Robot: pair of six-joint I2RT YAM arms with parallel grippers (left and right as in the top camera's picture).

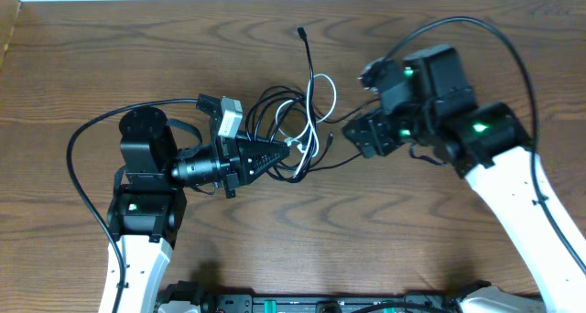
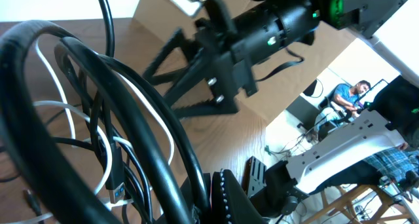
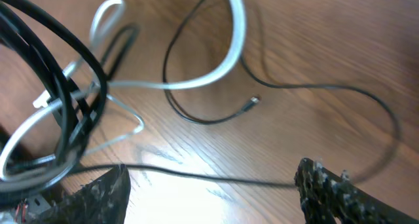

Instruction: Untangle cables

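Above the table (image 1: 92, 57), well inside its edges, left jaws clamp the cables (image 1: 295, 134); right jaws gape empty alongside

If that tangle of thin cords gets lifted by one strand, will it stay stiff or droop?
Probably droop: the cables hang in loose curves from the left tool, so they look floppy. Being thin, they are likely light. One strand may drag the rest, since the loops cross near the left tool.
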